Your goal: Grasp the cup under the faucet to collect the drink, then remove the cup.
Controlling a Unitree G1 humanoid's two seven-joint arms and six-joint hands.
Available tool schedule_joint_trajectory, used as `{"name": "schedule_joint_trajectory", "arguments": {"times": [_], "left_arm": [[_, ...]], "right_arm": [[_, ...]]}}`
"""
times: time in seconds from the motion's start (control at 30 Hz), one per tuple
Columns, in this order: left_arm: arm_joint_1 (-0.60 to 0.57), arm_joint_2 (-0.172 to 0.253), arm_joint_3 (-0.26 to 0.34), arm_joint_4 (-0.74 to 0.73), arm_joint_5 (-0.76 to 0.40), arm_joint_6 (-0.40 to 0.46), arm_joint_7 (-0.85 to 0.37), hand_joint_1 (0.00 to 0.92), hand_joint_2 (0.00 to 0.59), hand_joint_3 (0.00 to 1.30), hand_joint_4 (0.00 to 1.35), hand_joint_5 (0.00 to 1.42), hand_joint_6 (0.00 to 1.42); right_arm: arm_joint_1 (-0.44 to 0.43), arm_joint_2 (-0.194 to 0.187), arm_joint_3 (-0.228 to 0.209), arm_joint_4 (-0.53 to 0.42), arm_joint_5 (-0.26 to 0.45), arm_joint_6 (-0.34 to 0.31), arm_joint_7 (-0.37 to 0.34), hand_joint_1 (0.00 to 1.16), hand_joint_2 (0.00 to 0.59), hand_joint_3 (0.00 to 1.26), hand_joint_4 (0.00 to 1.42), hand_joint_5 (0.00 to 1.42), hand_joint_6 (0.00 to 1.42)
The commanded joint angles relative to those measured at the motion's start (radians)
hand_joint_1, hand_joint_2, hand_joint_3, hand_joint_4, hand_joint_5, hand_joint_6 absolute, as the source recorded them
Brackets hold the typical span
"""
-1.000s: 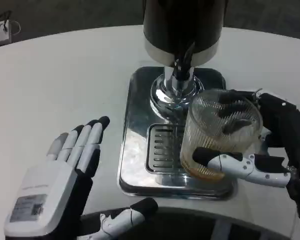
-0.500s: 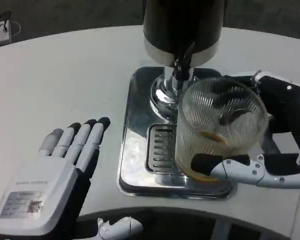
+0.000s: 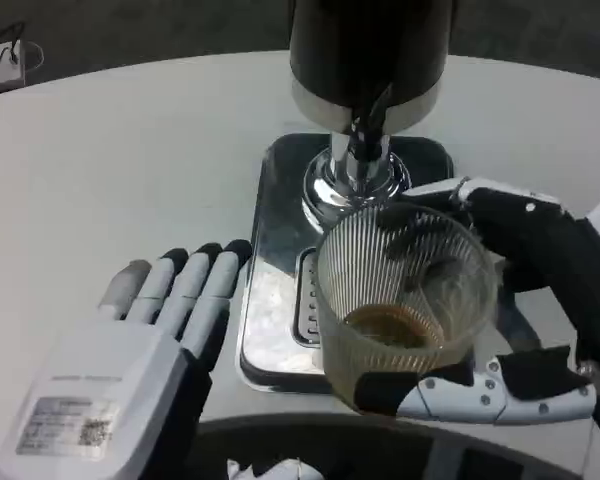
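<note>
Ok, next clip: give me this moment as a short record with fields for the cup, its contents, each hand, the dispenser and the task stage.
cup: ribbed clear glass cup, held over the front edge of the metal drip tray
contents: shallow brown drink at the bottom
right hand: right hand grips the cup
left hand: left hand flat, fingers extended, holding nothing
dispenser: black dispenser, faucet behind the cup
stage: drink collected, cup clear of the faucet

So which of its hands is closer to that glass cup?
The right hand: it grips the cup, fingers wrapped around it. The left hand is held flat above the table, off to the cup's left, apart from it.
</note>
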Motion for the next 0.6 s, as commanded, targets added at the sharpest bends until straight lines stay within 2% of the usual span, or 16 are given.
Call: {"name": "schedule_joint_trajectory", "arguments": {"times": [0.03, 0.23, 0.6], "left_arm": [[-0.002, -0.023, -0.032, -0.026, 0.044, -0.011, -0.044, 0.0, 0.065, 0.0, 0.0, 0.0, 0.0], [-0.014, -0.042, -0.057, -0.034, 0.076, -0.024, -0.075, 0.0, 0.063, 0.0, 0.0, 0.0, 0.0], [-0.03, -0.061, -0.048, -0.012, 0.08, -0.023, -0.074, 0.0, 0.063, 0.0, 0.0, 0.0, 0.0]], "right_arm": [[0.02, -0.005, 0.007, -0.042, 0.009, -0.065, -0.005, 1.16, 0.082, 0.89, 1.05, 1.24, 1.42], [0.033, 0.001, -0.006, -0.044, 0.023, -0.073, -0.01, 1.16, 0.082, 0.89, 1.05, 1.24, 1.42], [0.022, 0.002, -0.012, -0.039, 0.027, -0.067, -0.01, 1.16, 0.082, 0.89, 1.05, 1.23, 1.42]]}}
